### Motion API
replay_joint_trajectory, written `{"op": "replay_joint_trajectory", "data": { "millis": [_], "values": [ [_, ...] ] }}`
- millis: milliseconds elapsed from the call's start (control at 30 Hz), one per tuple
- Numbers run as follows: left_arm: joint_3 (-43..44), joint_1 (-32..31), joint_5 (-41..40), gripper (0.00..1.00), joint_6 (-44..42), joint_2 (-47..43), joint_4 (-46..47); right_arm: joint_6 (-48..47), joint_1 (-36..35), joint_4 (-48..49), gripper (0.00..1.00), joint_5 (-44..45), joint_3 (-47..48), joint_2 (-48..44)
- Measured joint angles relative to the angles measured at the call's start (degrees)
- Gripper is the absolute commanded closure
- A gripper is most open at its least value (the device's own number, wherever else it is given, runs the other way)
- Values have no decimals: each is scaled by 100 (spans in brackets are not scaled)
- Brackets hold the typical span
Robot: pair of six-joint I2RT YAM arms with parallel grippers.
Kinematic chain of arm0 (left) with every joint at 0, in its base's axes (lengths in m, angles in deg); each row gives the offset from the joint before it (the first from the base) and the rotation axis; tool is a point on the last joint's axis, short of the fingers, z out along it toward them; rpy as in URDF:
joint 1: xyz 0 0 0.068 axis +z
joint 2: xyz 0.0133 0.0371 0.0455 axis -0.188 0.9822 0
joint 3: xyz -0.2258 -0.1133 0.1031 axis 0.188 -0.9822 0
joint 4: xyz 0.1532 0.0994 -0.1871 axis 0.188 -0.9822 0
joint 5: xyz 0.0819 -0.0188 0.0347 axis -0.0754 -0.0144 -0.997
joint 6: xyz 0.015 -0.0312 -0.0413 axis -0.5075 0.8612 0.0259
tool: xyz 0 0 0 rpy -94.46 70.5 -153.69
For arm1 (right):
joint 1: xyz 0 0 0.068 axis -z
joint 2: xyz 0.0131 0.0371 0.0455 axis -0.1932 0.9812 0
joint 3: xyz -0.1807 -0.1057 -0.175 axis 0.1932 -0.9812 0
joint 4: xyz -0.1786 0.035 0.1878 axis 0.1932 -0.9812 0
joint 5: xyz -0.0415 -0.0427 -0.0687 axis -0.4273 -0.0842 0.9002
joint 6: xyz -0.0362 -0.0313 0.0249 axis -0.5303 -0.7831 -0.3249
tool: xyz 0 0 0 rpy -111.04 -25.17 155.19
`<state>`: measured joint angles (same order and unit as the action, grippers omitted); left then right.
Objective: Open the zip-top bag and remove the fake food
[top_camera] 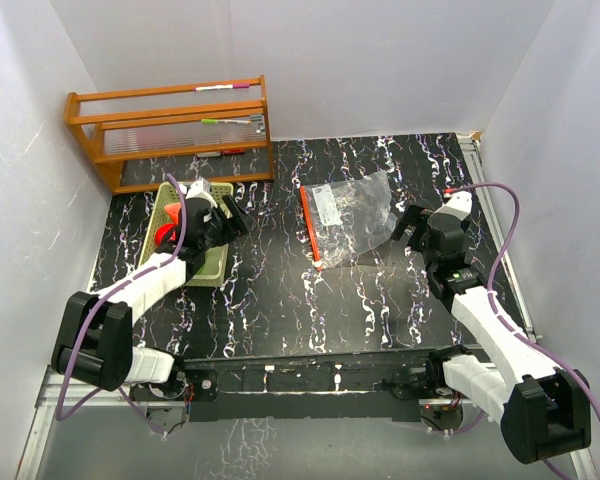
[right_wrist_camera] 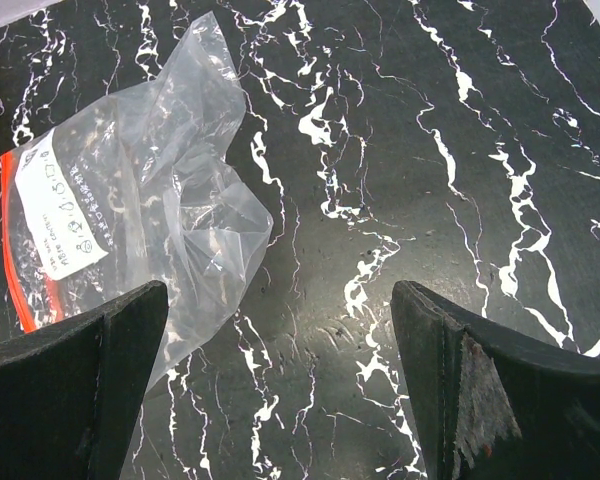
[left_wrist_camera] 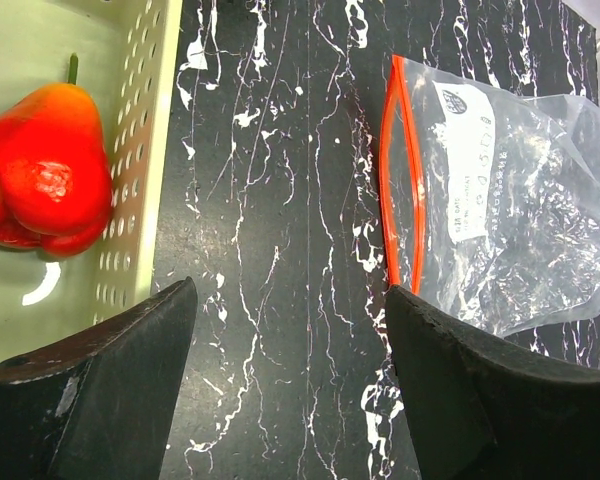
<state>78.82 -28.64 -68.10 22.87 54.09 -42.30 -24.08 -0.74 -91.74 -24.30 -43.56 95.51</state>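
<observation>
Zip-top bag (top_camera: 348, 216) lies crumpled mid-table (top_camera: 280, 290), its red zip strip (left_wrist_camera: 388, 200) parted into a narrow loop. The right gripper (right_wrist_camera: 280, 290) hangs just beside the bag's closed end, jaws spread wide, holding nothing. The left gripper (left_wrist_camera: 290, 292), open less wide and empty, hovers between the bag and a pale green basket (left_wrist_camera: 140, 150) holding red fake food (left_wrist_camera: 45, 170).

In the basket (left_wrist_camera: 140, 150) at my left sits the fake food (left_wrist_camera: 45, 165); the zip-top bag (top_camera: 345, 222) lies mid-table; my right gripper (right_wrist_camera: 280, 290) just right of it; rack (top_camera: 170, 130) behind the basket.
</observation>
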Motion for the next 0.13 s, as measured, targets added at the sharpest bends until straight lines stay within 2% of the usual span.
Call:
{"op": "replay_joint_trajectory", "data": {
  "millis": [133],
  "values": [
    [37,0,2,26,-2,-4,-15,4,0,0,2,2,0,2]
  ]
}}
